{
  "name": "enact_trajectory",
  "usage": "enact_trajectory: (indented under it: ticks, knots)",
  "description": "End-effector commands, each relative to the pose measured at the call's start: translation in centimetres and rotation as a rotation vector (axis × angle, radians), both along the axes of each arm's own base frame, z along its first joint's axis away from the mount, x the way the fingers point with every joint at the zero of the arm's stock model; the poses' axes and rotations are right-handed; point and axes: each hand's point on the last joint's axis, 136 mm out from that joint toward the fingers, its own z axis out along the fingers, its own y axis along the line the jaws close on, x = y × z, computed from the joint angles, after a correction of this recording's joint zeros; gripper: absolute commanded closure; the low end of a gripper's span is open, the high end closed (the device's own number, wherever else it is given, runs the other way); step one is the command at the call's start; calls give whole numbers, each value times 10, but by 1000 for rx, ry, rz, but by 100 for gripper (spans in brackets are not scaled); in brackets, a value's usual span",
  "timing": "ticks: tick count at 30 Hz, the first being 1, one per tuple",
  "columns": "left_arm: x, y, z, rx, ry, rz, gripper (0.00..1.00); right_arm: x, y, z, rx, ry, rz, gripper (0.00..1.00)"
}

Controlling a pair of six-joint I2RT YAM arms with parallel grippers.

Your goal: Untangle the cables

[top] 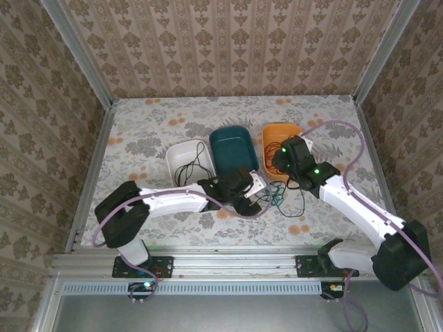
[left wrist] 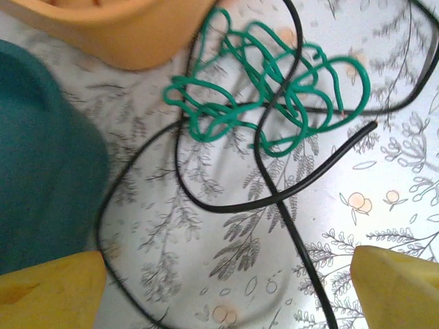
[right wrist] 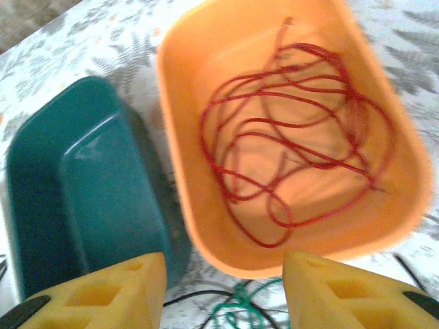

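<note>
A red cable [right wrist: 295, 137] lies coiled inside the orange bin [right wrist: 185, 205]. My right gripper [right wrist: 225, 291] hovers open just short of that bin's near rim, with nothing between its yellow fingers [right wrist: 103, 295]. On the table a tangled green cable [left wrist: 267, 89] lies crossed by a black cable [left wrist: 274, 199]. My left gripper [left wrist: 226, 295] hangs open above them, and the black strand runs across the cloth between its fingers [left wrist: 401, 288] untouched. From above, the left gripper [top: 259, 194] sits beside the green cable [top: 277, 194], and the right gripper [top: 279, 166] is by the orange bin [top: 270, 135].
A teal bin [top: 234, 149] stands empty between the orange bin and a white bin [top: 176, 155], which holds another black cable [top: 188, 169]. The teal bin [left wrist: 41, 171] is close on the left gripper's left. Metal frame rails edge the floral table.
</note>
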Motion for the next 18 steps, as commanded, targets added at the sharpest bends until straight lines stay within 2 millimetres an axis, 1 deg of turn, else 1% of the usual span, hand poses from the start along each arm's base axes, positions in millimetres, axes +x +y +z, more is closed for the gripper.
enact_trajectory:
  ticks: [1, 3, 6, 8, 9, 10, 11, 12, 14, 16, 17, 18]
  knots:
    - [1, -16, 5, 3, -31, -79, 11, -15, -16, -10, 68, 24, -83, 50]
    - [1, -19, -1, 26, -15, -84, 20, -21, -22, -14, 74, 30, -90, 50]
    - [-2, -20, -14, 57, 13, -104, 43, -28, -26, -16, 80, 33, -91, 50]
    - [-2, -17, -19, 87, 13, -103, 67, -29, -22, -15, 86, 26, -53, 50]
    - [-1, -16, -17, 92, 4, -98, 78, -29, -19, -16, 87, 27, -30, 50]
    - [3, -16, -10, 88, -20, -85, 91, -31, -16, -17, 86, 35, 1, 50]
    - [6, -17, 3, 66, -50, -75, 99, -34, -12, -22, 88, 56, 28, 50]
    - [8, -19, 19, 34, -74, -69, 100, -37, -9, -28, 88, 77, 53, 50]
    - [10, -26, 61, -78, -118, -64, 100, -47, 0, -44, 95, 146, 121, 50]
    - [7, -32, 101, -206, -132, -78, 100, -58, 10, -63, 114, 217, 195, 50]
    - [5, -33, 119, -265, -130, -87, 100, -63, 15, -72, 123, 261, 223, 50]
    - [3, -34, 131, -301, -125, -95, 100, -65, 16, -77, 117, 290, 237, 50]
